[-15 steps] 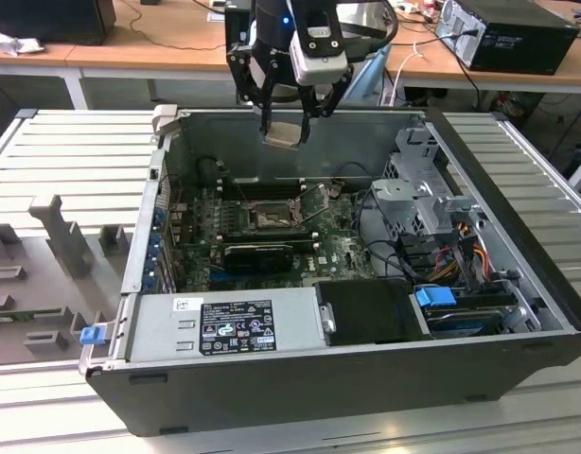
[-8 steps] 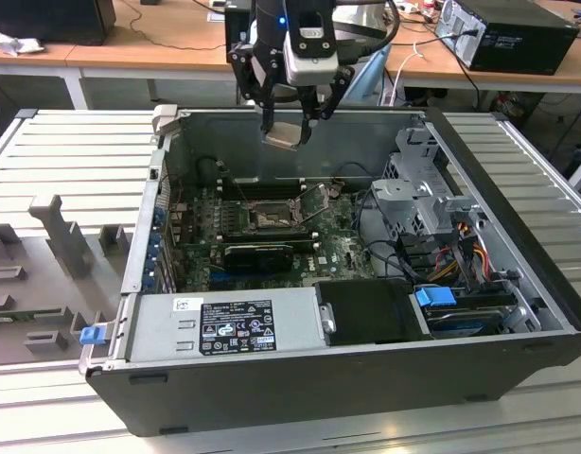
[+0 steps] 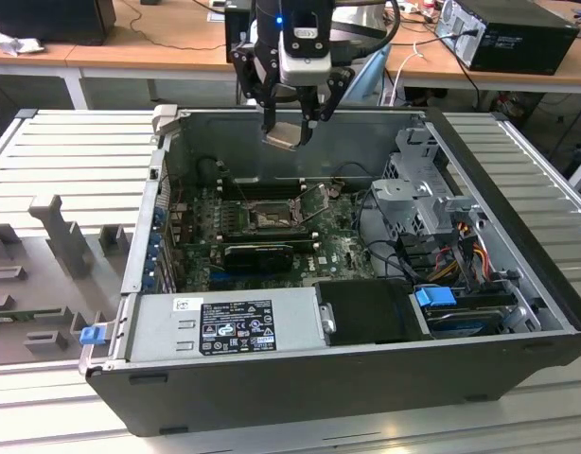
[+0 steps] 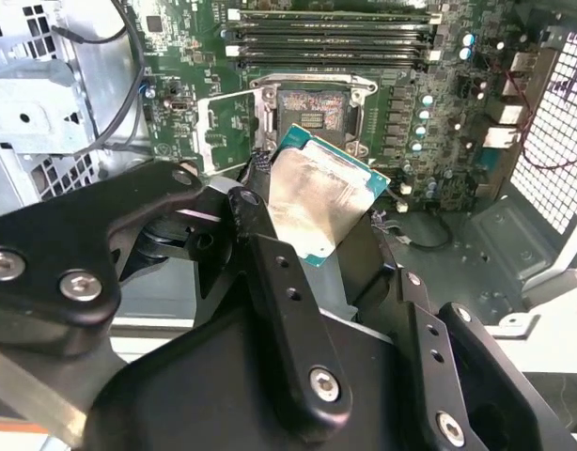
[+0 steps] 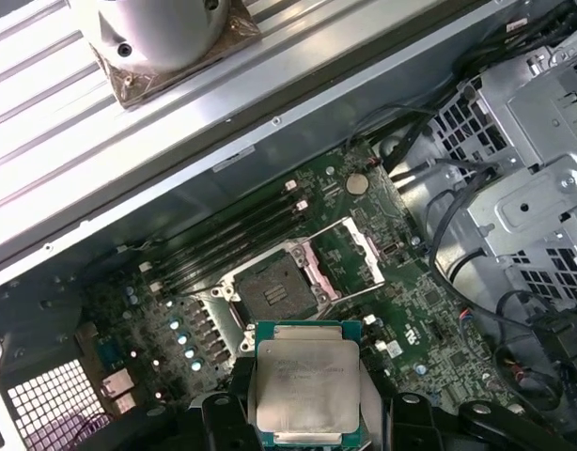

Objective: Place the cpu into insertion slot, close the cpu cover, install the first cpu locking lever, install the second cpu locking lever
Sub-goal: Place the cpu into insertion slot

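Note:
My gripper (image 3: 289,125) hangs above the open computer case, shut on the cpu (image 3: 283,135), a flat square chip with a pale silver top. Both wrist views show the cpu (image 4: 321,202) (image 5: 307,390) clamped by its edges between black fingers (image 4: 270,272). Below it on the green motherboard lies the insertion slot (image 3: 270,218) (image 4: 312,111) (image 5: 279,287), a square black socket with a dark centre and nothing in it. The cpu cover (image 4: 223,132) (image 5: 350,254), a thin metal frame with a square window, stands swung open beside the socket. The cpu is well above the board, touching nothing else.
Long black memory slots (image 4: 331,38) run beside the socket. A grey power supply (image 3: 229,322) and a black duct (image 3: 366,312) line the case's near side, with a metal drive cage (image 3: 428,189) and cables at the exterior view's right. Grey fixtures (image 3: 63,236) stand on the ribbed table.

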Robot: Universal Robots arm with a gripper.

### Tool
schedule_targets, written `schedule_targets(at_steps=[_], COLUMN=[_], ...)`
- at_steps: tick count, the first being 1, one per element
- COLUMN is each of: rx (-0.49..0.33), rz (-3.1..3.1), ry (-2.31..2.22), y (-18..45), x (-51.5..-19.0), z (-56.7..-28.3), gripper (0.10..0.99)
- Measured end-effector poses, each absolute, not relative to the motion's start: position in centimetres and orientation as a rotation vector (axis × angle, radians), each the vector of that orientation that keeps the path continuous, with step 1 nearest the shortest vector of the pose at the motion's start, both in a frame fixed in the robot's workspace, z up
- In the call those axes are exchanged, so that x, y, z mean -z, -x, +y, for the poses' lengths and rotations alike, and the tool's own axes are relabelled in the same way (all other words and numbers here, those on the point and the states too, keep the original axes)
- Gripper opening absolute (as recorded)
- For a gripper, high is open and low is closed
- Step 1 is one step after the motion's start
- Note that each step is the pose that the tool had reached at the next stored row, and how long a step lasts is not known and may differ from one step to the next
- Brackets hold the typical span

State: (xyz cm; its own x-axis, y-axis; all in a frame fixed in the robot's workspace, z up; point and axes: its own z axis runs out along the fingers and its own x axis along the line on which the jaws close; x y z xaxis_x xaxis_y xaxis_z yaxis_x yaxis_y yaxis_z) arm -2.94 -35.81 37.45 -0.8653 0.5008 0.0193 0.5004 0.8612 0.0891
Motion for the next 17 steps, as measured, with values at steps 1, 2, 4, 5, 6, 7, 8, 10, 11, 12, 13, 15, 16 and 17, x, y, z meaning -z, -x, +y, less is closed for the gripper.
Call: schedule_targets(at_steps=[1, 2, 4, 5, 6, 7, 8, 10, 11, 12, 13, 15, 16, 17], rx=[-0.143, -0.143, -0.143, -0.143, -0.143, -0.143, -0.143, -0.143, -0.143, -0.143, -0.143, -0.142, -0.142, -0.142], rz=[3.025, 3.023, 3.019, 3.017, 3.015, 3.013, 3.010, 3.004, 3.002, 2.999, 2.996, 2.991, 2.989, 2.987], ry=[-0.819, -0.825, -0.838, -0.846, -0.852, -0.857, -0.866, -0.884, -0.892, -0.900, -0.908, -0.923, -0.931, -0.937], y=[2.94, 2.94, 2.94, 2.94, 2.94, 2.94, 2.94, 2.94, 2.94, 2.94, 2.94, 2.94, 2.94, 2.94], x=[-37.45, -37.44, -37.44, -37.44, -37.43, -37.43, -37.43, -37.42, -37.41, -37.41, -37.41, -37.40, -37.40, -37.40], z=[-35.81, -35.81, -35.80, -35.80, -35.80, -35.80, -35.80, -35.80, -35.80, -35.80, -35.80, -35.80, -35.80, -35.80], gripper=[0.529, 0.529, 0.529, 0.529, 0.529, 0.529, 0.529, 0.529, 0.529, 0.529, 0.529, 0.529, 0.529, 0.529])
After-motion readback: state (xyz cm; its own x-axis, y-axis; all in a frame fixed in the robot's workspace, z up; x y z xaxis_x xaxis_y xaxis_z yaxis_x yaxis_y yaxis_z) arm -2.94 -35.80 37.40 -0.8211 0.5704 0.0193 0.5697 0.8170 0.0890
